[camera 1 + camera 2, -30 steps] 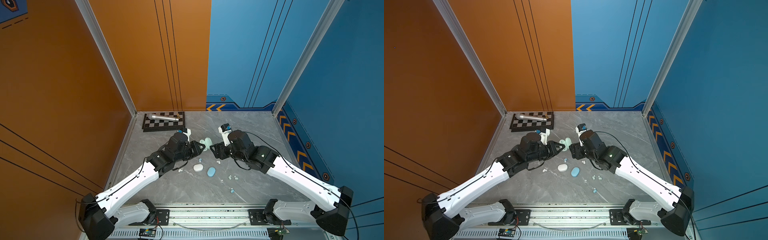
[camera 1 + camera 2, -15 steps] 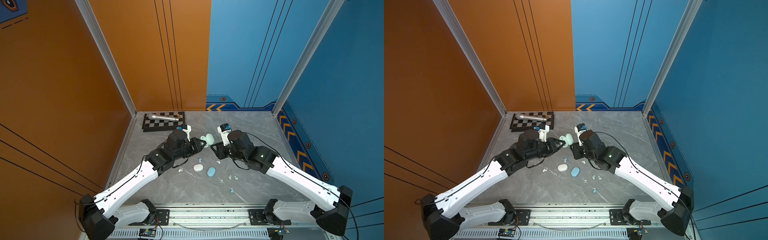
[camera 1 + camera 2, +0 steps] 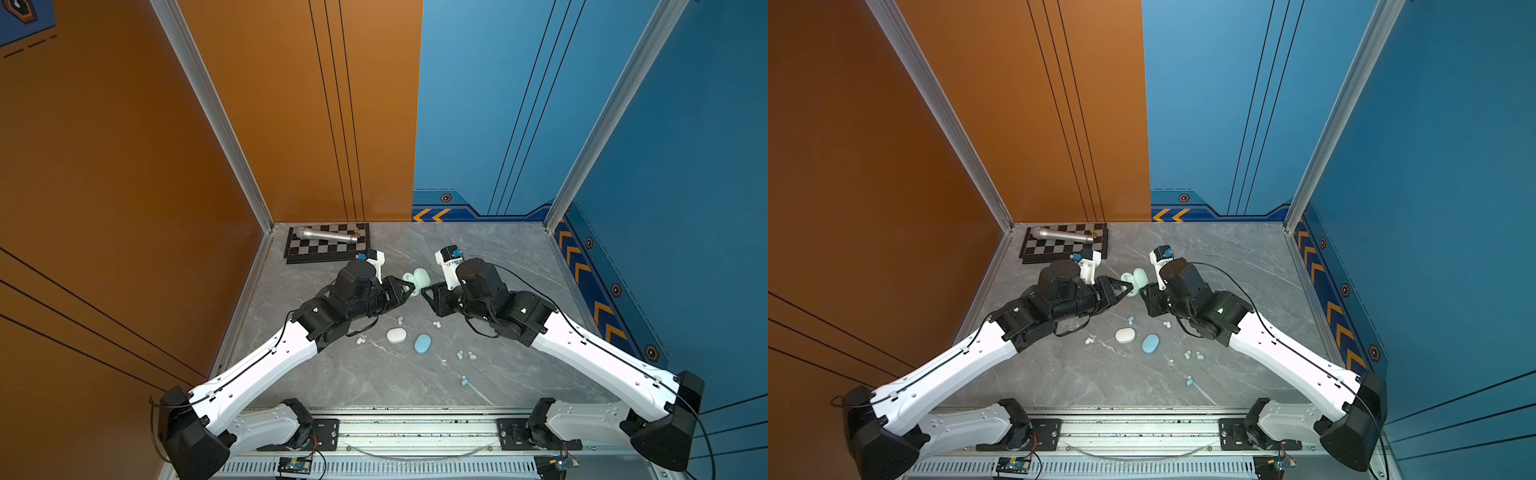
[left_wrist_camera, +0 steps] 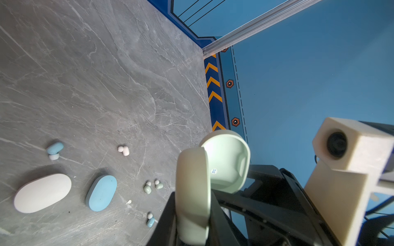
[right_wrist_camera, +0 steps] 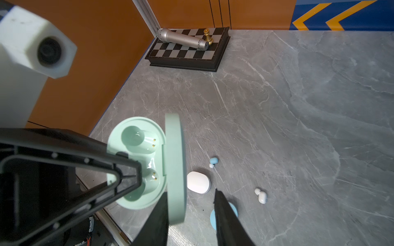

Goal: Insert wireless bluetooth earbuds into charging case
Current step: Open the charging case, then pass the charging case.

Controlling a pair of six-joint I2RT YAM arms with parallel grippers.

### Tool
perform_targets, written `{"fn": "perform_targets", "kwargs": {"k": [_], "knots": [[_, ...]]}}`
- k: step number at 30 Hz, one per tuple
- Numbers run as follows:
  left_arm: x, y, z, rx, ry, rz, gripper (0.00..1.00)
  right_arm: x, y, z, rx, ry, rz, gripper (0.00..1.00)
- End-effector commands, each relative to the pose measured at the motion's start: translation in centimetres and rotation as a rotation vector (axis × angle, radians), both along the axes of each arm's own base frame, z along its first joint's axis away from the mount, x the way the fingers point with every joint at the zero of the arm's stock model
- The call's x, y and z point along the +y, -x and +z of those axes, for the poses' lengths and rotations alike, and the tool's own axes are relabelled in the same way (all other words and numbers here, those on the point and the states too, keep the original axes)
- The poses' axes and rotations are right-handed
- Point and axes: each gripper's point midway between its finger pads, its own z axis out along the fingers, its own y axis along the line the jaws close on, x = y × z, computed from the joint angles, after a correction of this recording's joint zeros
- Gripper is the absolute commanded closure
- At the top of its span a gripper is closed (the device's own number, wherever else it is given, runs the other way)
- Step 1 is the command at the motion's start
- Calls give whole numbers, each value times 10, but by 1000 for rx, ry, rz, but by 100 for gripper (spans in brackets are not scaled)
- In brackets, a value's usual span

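Observation:
A mint green charging case (image 3: 415, 280) (image 3: 1136, 280) hangs open above the table between both arms. My left gripper (image 3: 409, 289) (image 4: 191, 198) is shut on its base (image 4: 191, 181). The lid (image 5: 174, 166) stands up between the fingers of my right gripper (image 3: 426, 289) (image 5: 190, 191), which is open: one finger lies against the lid, the other stands apart. Both sockets (image 5: 138, 138) are empty. Earbuds lie loose on the table: a mint pair (image 3: 465, 355) (image 4: 152, 187), blue ones (image 3: 400, 320) (image 3: 464, 381) and white ones (image 3: 435, 324) (image 3: 360, 340).
A shut white case (image 3: 396, 335) and a shut blue case (image 3: 422, 344) lie side by side below the grippers. A chessboard (image 3: 328, 245) with a silver microphone (image 3: 328, 235) on it sits in the back left corner. Orange and blue walls close in the table.
The left gripper and the mint case have shifted slightly toward the back. The right gripper's jaws have narrowed around the lid.

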Motion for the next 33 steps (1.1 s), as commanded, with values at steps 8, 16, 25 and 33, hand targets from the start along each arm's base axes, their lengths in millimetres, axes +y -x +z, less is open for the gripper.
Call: {"fn": "perform_targets", "kwargs": {"k": [8, 16, 25, 33], "knots": [[-11, 8, 10, -17, 12, -59, 100, -5, -15, 19, -51, -27, -37, 76], [-10, 8, 8, -16, 8, -51, 100, -9, -17, 25, -57, -51, -50, 68], [-12, 9, 11, -20, 11, -53, 100, -8, -15, 22, -48, -53, -44, 95], [-11, 10, 10, -20, 9, -53, 67, -15, -16, 31, -82, -32, -53, 100]]}}
